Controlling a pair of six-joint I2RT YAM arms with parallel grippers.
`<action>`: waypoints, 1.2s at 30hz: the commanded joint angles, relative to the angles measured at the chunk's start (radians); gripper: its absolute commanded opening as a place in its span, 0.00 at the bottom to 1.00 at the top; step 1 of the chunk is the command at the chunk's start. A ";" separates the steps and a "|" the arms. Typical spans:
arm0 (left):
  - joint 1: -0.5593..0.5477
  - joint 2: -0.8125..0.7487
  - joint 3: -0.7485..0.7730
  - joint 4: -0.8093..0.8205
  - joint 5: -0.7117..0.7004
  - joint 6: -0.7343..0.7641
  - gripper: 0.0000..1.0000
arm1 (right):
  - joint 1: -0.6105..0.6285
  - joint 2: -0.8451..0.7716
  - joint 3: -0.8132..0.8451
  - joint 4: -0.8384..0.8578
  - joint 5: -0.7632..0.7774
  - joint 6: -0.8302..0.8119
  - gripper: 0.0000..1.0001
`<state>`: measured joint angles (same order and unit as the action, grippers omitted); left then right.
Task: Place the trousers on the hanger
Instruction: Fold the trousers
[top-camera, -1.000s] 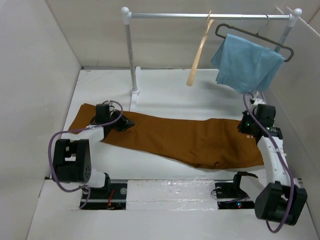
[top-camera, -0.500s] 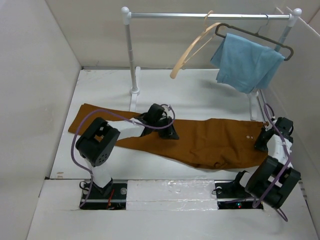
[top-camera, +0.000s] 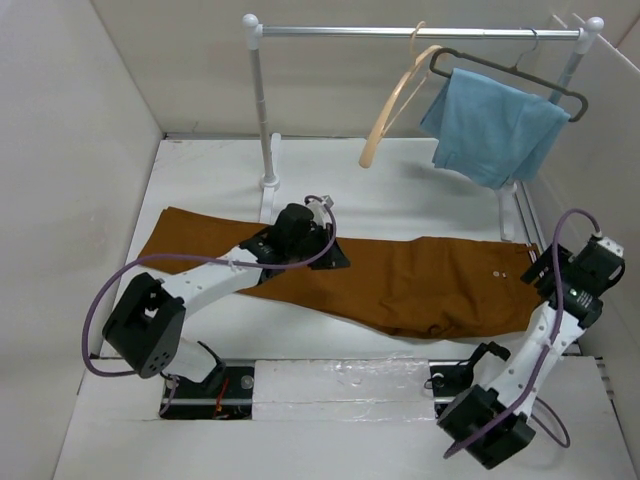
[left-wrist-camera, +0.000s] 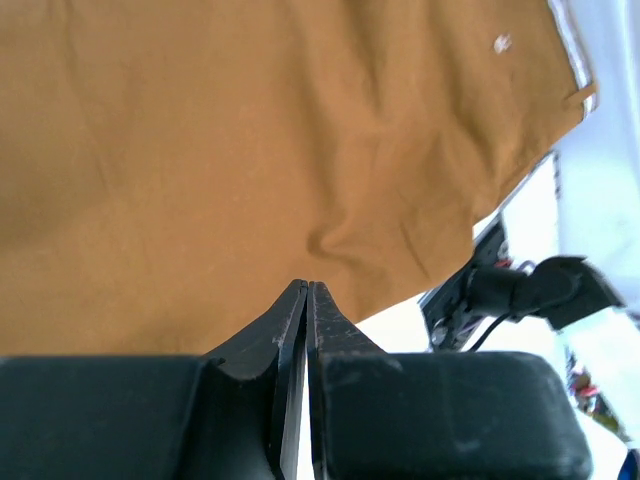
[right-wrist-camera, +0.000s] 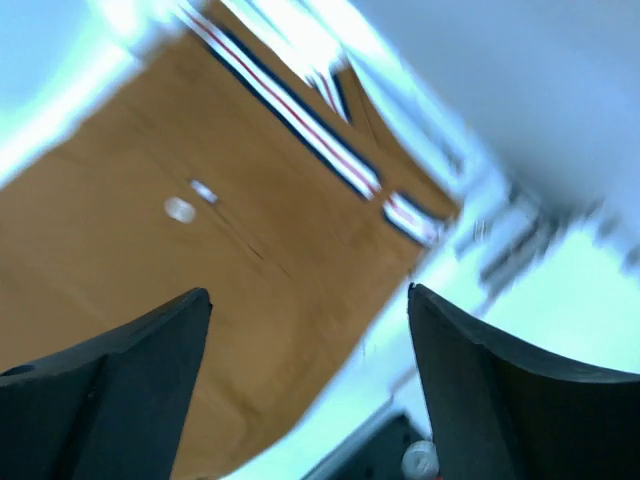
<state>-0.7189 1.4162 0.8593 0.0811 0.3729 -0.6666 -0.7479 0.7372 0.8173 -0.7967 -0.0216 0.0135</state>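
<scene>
Trousers (top-camera: 420, 285) flat on tabletop (top-camera: 200, 180), left end effector (top-camera: 339, 261) at mid-leg. Hanger (top-camera: 386, 110) hangs tilted on rail (top-camera: 340, 32) beside blue cloth (top-camera: 495, 125).

The trousers (top-camera: 400, 285) lie flat across the tabletop (top-camera: 210, 180) from left to right, with the waistband at the right end. Behind them stands a rack (top-camera: 262, 110). On its rail the hanger (top-camera: 390, 105) hangs just left of a 2nd hanger (top-camera: 520, 75), which carries a cloth (top-camera: 495, 125). The left pincer (left-wrist-camera: 307, 288) is over the trousers' left half, and the right pincer (right-wrist-camera: 308, 295) is over the waistband end.
</scene>
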 joint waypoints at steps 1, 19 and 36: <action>-0.010 0.021 0.006 -0.038 -0.002 0.042 0.00 | -0.070 0.091 -0.090 -0.093 0.029 0.072 0.86; -0.010 0.138 -0.170 0.060 0.044 -0.068 0.00 | -0.191 0.309 -0.311 0.367 -0.233 0.034 0.93; -0.241 0.412 -0.059 0.103 -0.063 -0.157 0.00 | 0.133 0.024 0.328 -0.036 -0.305 -0.084 0.00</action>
<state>-0.8822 1.7271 0.7670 0.2527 0.3710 -0.8139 -0.6678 0.8299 1.0363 -0.7689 -0.3141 -0.0292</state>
